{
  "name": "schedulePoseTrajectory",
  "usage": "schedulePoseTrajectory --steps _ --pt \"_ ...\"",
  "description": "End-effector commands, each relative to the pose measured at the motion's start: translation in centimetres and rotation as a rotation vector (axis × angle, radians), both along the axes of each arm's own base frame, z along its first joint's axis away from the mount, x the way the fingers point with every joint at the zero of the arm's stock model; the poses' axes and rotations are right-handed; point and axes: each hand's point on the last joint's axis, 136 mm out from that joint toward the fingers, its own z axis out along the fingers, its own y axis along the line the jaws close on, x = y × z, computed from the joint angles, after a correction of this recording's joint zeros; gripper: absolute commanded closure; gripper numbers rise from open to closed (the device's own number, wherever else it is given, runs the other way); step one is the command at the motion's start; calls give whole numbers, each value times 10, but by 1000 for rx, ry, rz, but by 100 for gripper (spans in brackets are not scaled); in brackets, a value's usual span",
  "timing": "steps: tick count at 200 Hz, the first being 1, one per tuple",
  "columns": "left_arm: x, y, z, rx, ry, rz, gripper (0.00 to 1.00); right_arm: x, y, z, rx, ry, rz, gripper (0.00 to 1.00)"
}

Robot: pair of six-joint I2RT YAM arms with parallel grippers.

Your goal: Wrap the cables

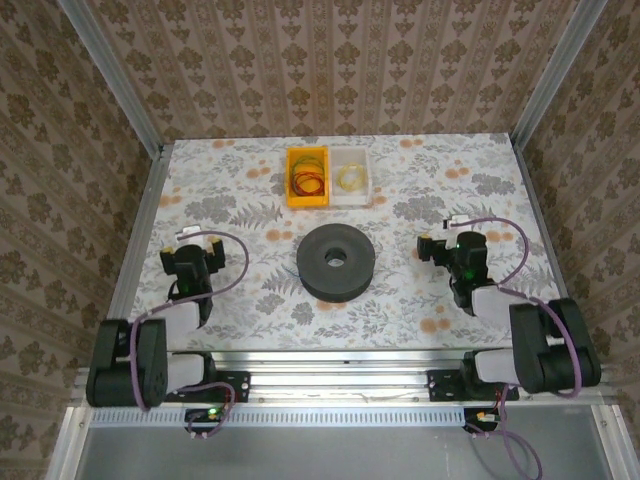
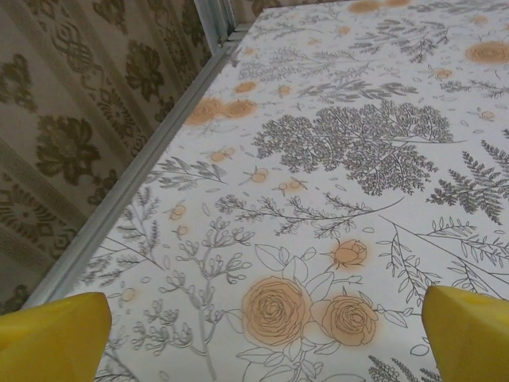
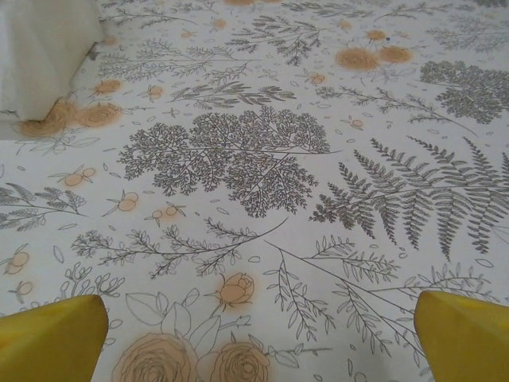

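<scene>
Floral table, both arms folded low, left tool, right tool, fingers spread apart.

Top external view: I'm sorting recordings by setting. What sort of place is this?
Likely a robot test cell, not a home: wallpapered wall panels in an aluminium frame, two black robot arms bolted along a floral-print table's near edge, small plastic bins of coiled cables.
</scene>
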Motion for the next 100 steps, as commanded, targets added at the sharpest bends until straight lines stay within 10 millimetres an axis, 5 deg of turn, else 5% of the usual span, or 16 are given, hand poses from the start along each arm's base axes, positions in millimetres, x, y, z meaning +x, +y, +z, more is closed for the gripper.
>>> schedulePoseTrajectory --steps 1,19,44,100 --pt "27 -7 31 -42 -179 -44 0 32 -6 26 33 -133 -23 0" --pt "40 -15 14 -48 -132 -108 0 35 -12 8 54 -112 -48 0" --pt "52 -20 0 -53 -47 -129 0 36 -12 9 63 -101 -42 0" --pt "57 -20 3 -27 -67 -129 0 37 -11 12 53 -109 -39 0"
